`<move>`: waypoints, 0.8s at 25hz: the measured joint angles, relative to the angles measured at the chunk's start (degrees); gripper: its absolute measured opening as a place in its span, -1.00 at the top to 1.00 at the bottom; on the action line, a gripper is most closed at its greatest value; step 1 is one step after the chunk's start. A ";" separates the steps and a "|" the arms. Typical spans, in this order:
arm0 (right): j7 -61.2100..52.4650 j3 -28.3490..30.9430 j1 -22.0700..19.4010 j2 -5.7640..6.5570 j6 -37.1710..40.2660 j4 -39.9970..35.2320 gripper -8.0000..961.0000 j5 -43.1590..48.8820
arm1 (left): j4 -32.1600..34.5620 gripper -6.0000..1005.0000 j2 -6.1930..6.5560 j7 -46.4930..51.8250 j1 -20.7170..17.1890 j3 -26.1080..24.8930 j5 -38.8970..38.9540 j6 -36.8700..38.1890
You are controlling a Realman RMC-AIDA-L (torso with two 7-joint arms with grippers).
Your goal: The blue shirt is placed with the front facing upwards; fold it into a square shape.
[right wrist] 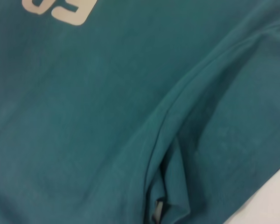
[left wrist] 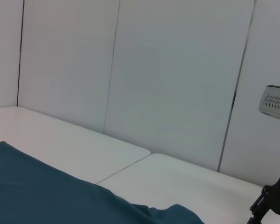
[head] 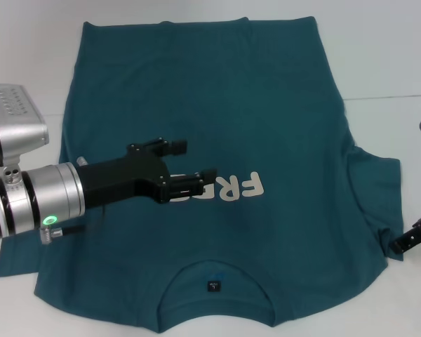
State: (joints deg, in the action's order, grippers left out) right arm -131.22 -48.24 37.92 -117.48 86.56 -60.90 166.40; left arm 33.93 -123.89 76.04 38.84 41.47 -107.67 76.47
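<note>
Item count, all views combined:

- Shirts: one. A single blue shirt (head: 217, 126) lies spread on the surface, and no second garment is present.
- Sleeves visible: one clearly, on the robot's right side. The other side is covered by the arm and cannot be counted.
- Chest prints: one, off-white lettering (head: 240, 187), partly hidden, with three letters readable in the head view.
- Neck labels: one small dark label (head: 212, 286) at the neckline.
- Grippers: two. The left gripper (head: 194, 163) shows two black fingers, spread apart. The right gripper (head: 414, 239) is only partly in frame.
- Tables: two white tables (head: 386, 49).
</note>
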 joint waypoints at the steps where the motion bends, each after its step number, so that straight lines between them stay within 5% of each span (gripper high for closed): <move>1: -0.04 -0.02 0.20 -0.04 0.04 0.30 -0.85 0.37 | 0.00 -0.74 0.01 -0.02 -0.02 -0.01 0.00 -0.07; 20: -0.86 -1.86 1.31 -0.44 -0.79 3.50 -0.76 1.47 | 0.00 -0.74 0.06 -0.23 0.01 0.19 0.00 -0.54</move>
State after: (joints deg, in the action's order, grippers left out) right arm -132.09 -50.10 39.23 -117.92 85.77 -57.40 167.87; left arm 33.92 -123.83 75.80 38.85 41.67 -107.67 75.93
